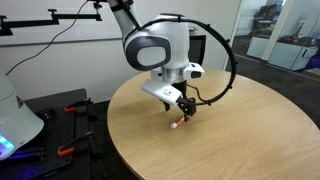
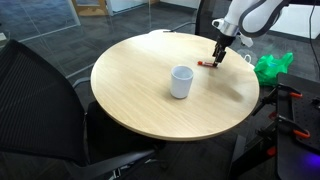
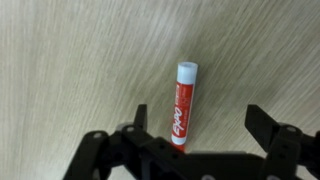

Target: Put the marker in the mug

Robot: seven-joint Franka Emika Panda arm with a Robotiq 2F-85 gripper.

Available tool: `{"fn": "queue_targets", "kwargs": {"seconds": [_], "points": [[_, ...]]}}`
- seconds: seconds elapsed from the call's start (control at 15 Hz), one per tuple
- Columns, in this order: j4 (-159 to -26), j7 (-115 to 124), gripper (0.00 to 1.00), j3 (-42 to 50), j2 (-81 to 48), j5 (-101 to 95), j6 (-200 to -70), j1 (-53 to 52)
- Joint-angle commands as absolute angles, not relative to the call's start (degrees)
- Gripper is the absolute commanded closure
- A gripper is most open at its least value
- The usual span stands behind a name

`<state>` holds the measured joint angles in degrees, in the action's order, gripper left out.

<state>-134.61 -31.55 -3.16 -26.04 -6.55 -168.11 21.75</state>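
The red marker (image 3: 182, 103) with a white end lies flat on the round wooden table. In the wrist view it sits between my open gripper's (image 3: 200, 122) fingers, closer to the left finger, not gripped. In both exterior views the gripper (image 1: 181, 108) (image 2: 217, 57) hovers just above the marker (image 1: 177, 124) (image 2: 206, 64) near the table edge. The white mug (image 2: 181, 81) stands upright near the middle of the table, well away from the gripper. The mug is hidden in the exterior view that faces the arm and out of the wrist view.
The round wooden table (image 2: 150, 105) (image 1: 250, 130) has a dark chair (image 2: 40, 110) beside it. A green bag (image 2: 272, 67) lies off the table beyond the arm. A black cable (image 1: 228, 70) loops from the wrist.
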Motion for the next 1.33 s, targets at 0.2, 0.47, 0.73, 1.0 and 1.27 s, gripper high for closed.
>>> {"fn": "queue_targets", "kwargs": {"seconds": [0.2,0.47,0.73,1.0,1.27], "points": [[-128.20,-33.94,0.00,-4.99,-31.06,-6.53,-166.28,23.83],[-126.33,-33.75,0.31,-5.32,-32.68,-6.95,-165.85,23.59],[-125.14,-33.55,0.63,-5.41,-33.60,-7.32,-165.60,23.29],[-124.37,-33.42,0.94,-5.35,-34.16,-7.62,-165.10,22.99],[-124.81,-33.82,0.95,-6.25,-33.02,-7.18,-164.35,23.30]]}}
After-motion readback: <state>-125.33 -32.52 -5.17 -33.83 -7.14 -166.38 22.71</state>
